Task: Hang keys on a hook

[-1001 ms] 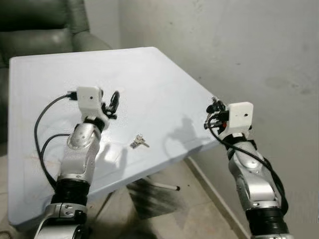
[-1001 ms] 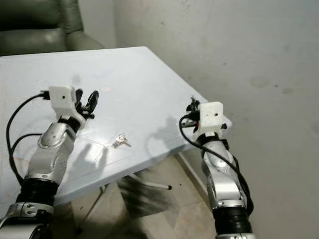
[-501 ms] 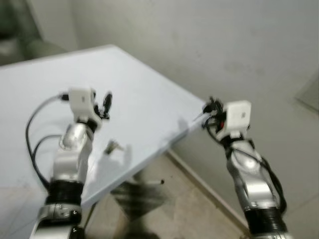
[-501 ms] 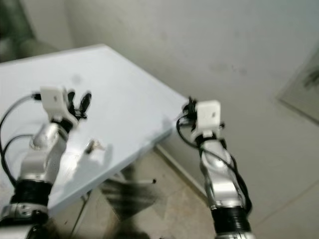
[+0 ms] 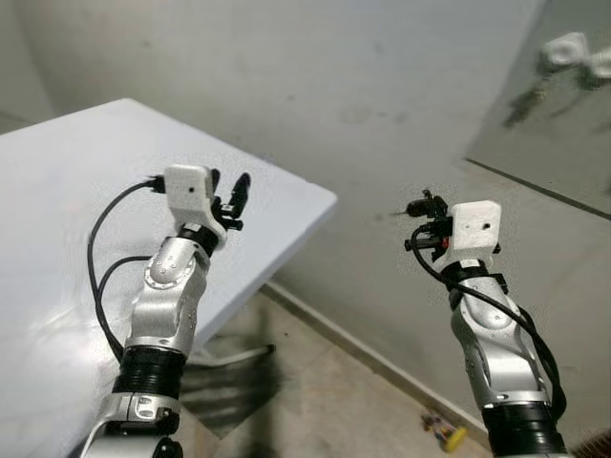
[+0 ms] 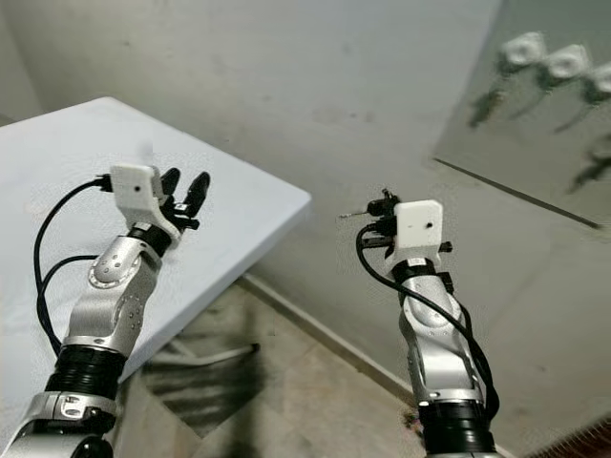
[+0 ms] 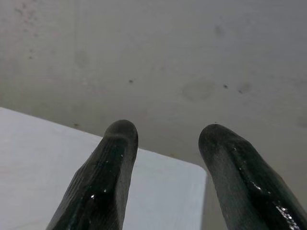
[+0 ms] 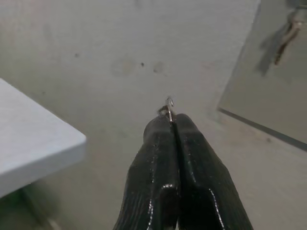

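Observation:
My right gripper is raised in front of the grey wall, off the table's corner. It is shut on a small metal key ring that pokes out past its fingertips; a thin key sticks out to its left. High on the right hangs a grey panel with white hooks, and keys hang from them. That panel is above and to the right of my right gripper. My left gripper is open and empty above the white table.
The table's corner juts toward the wall between my arms. Bare tiled floor lies below, with the table's leg on it. A small yellow object lies by the wall's base.
The camera has swung right: the table slid left, the loose keys on it left the picture, and the panel with hooks came in. Both arms hold much the same pose.

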`<state>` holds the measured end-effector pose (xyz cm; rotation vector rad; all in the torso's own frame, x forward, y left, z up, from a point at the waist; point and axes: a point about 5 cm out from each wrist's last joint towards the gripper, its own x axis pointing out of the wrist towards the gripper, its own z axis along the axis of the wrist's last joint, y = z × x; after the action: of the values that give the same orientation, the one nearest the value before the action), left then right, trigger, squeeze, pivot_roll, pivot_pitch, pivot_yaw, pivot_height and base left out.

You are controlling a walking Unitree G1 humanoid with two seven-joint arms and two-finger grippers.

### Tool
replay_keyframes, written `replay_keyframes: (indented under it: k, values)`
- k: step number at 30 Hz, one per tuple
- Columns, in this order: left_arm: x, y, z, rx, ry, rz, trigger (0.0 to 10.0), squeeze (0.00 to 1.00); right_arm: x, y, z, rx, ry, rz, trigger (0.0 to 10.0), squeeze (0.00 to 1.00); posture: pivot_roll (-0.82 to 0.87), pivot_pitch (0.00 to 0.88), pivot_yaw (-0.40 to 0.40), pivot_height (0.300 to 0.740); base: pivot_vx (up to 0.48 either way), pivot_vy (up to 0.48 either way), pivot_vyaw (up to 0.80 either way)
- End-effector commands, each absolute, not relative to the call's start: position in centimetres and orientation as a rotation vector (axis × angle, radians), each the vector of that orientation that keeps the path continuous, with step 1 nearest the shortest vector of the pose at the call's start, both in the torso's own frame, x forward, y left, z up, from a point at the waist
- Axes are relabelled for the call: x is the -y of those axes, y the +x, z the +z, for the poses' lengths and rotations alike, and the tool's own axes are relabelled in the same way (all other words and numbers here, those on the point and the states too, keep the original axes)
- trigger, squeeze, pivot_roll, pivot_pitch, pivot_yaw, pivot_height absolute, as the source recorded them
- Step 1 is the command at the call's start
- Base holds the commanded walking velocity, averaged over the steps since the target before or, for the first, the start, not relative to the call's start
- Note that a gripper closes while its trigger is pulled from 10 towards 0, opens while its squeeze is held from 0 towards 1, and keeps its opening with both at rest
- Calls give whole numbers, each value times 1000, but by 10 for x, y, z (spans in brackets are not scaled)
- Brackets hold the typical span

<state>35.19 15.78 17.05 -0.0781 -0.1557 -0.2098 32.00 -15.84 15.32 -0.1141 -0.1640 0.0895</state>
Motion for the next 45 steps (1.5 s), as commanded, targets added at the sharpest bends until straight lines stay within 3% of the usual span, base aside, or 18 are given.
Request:
replay_keyframes:
  k: [1, 23, 36, 45]
  values:
    - [-157, 352, 176, 176, -85, -218, 10000, 0, 160, 321, 159, 187, -130, 82, 10000, 0, -125, 0, -50, 724, 0, 0, -656]
    - [-144, 349, 173, 154, -144, -237, 10000, 0, 159, 320, 159, 174, -143, 83, 10000, 0, -126, 0, -57, 724, 0, 0, -657]
    - [-147, 350, 175, 140, -166, -227, 10000, 0, 160, 319, 163, 198, -137, 78, 10000, 0, -125, 0, -57, 724, 0, 0, 0]
    - [-147, 350, 177, 144, -180, -231, 10000, 0, 159, 318, 165, 208, -140, 81, 10000, 0, -129, 0, -55, 724, 362, 0, 0]
